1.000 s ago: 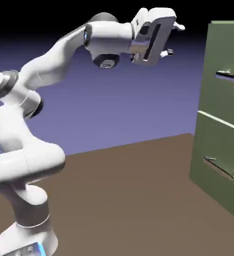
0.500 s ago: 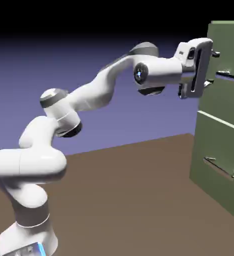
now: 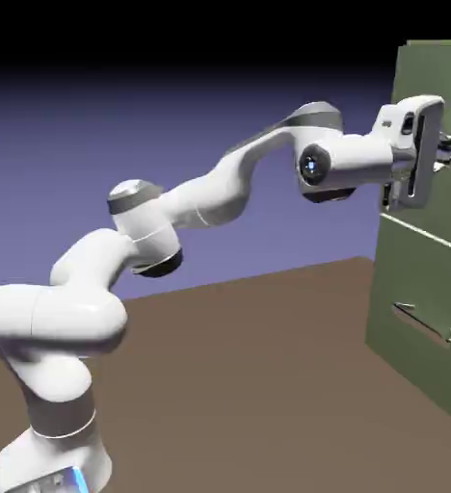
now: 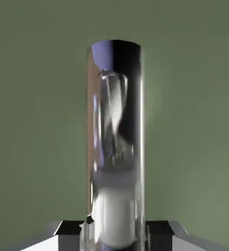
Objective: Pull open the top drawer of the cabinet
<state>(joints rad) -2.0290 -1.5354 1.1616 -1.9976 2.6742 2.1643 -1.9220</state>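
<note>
1. The arm has swung from high over the counter across to the cabinet within the last second. The claw now sits at the top drawer, right at handle height.
2. Hand view: the handle fills the middle, running between the two grey fingertips. One fingertip shows on each side of the bar, close against it. I cannot tell whether they are pressing on it yet.
3. Judgement: the approach is finished. What remains is to confirm the grip, then pull straight back. The drawer front looks flush with the cabinet, so it is not yet open.
4. Materials: the handle is a polished, mirror-like metal cylinder, reflecting the violet backdrop and the white arm. It is smooth, so I judge slip possible if the grip is light.
5. The drawer front is flat, matte olive green, with a pale rim line beneath it. The lower drawer carries a longer slanted silvery bar, untouched.
6. The counter is plain matte brown.
</note>
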